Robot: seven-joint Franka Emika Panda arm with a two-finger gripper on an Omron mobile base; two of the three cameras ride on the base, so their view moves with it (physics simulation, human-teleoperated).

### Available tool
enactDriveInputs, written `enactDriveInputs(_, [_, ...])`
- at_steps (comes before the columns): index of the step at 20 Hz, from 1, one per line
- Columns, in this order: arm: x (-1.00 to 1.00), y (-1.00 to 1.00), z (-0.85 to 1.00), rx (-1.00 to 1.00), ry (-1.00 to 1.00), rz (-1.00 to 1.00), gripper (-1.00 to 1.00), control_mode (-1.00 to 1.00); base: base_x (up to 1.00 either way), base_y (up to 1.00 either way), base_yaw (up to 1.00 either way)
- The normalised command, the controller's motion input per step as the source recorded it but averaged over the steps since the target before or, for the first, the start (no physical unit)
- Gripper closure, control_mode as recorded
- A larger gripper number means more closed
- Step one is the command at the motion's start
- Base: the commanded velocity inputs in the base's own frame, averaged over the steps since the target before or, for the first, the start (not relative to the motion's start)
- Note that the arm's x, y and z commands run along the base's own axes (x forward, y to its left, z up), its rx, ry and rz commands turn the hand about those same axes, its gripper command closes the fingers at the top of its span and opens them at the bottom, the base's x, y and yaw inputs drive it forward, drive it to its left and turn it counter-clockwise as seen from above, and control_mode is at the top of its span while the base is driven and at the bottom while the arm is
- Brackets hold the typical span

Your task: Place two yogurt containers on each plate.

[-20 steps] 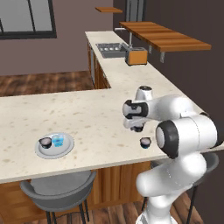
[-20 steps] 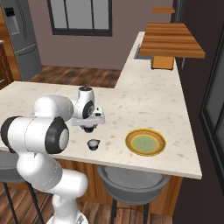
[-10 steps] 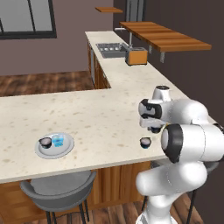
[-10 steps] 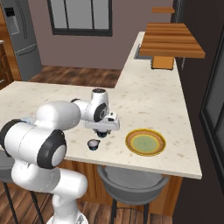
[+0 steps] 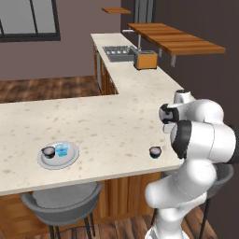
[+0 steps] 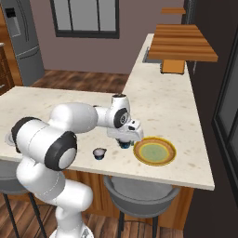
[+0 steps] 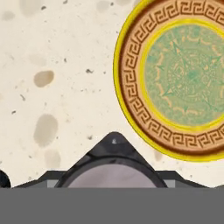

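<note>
My gripper (image 6: 125,141) is shut on a dark yogurt container (image 7: 113,175) with a pale top, held just above the counter. It hangs close to the left edge of the yellow plate (image 6: 138,151), whose patterned rim (image 7: 131,87) has nothing on it. A second dark yogurt container (image 6: 99,153) stands on the counter a little left of the gripper, also seen near the counter's front edge (image 5: 155,151). Far to the left, the pale grey plate (image 5: 71,158) holds a dark yogurt container (image 5: 48,151) and a light blue one (image 5: 62,150).
The counter (image 5: 102,126) is L-shaped, running back to a sink (image 5: 116,50) and an orange toaster (image 5: 145,59) under a wooden shelf (image 5: 172,42). Grey stools (image 6: 139,195) stand below the front edge. The front edge lies close to the yellow plate.
The arm has swung to the right along the counter, carrying the held container from above the loose cup to the yellow plate's left edge. The loose cup and the grey plate stayed put.
</note>
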Motion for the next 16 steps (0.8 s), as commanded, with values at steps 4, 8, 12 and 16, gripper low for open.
enactDriveInputs(4, [0.03,-0.72,0.00,-0.01,0.00,-0.18,1.00,-1.00,0.00,0.00,0.00])
enactDriveInputs(8, [0.16,-0.56,-0.04,0.00,-0.03,-0.12,1.00,-1.00,0.00,0.00,0.00])
enactDriveInputs(12, [0.14,-0.25,-0.13,0.00,-0.19,-0.03,1.00,-1.00,0.00,0.00,0.00])
enactDriveInputs(16, [0.23,-0.12,-0.21,0.00,-0.13,-0.01,1.00,-1.00,0.00,0.00,0.00])
